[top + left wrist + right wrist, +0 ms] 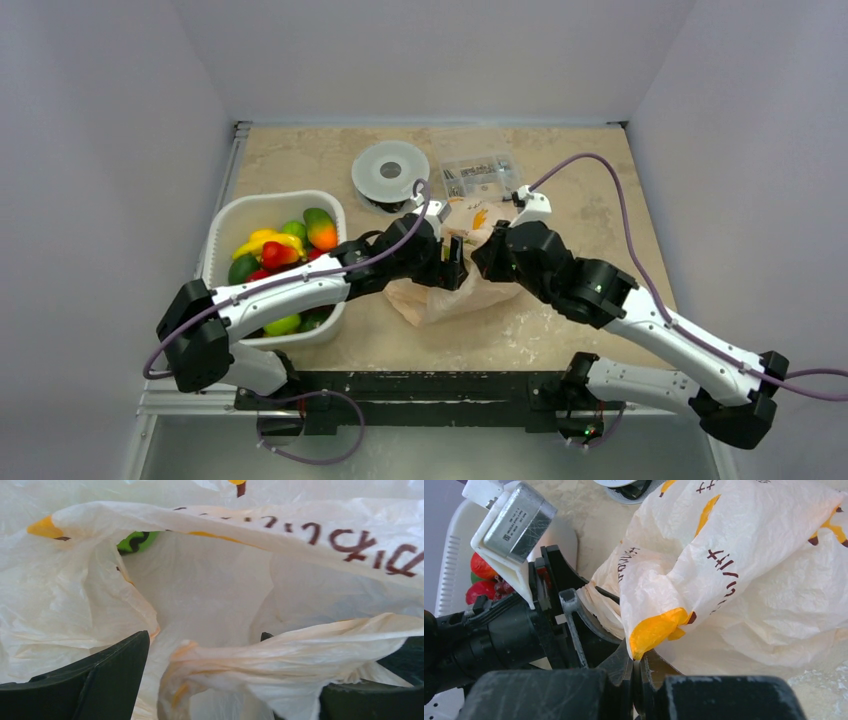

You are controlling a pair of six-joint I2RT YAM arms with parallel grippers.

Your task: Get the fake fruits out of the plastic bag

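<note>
The plastic bag [450,295] lies crumpled at the table's middle, pale peach with yellow-orange marks. My left gripper [457,262] is at its mouth, open. In the left wrist view its fingers [100,680] stand wide apart inside the bag [210,595], with a twisted handle [280,655] lying between them. A bit of bright green [134,541] shows through a gap; I cannot tell what it is. My right gripper [638,661] is shut on the bag's edge [654,632], and sits right of the left one [487,258]. Fake fruits, among them a mango [320,228] and a red piece [275,253], lie in a white tub [225,225].
The white tub stands at the left, under the left arm. A round spool [390,172] and a clear hard box of small parts [480,175] sit behind the bag. Walls close the table on three sides.
</note>
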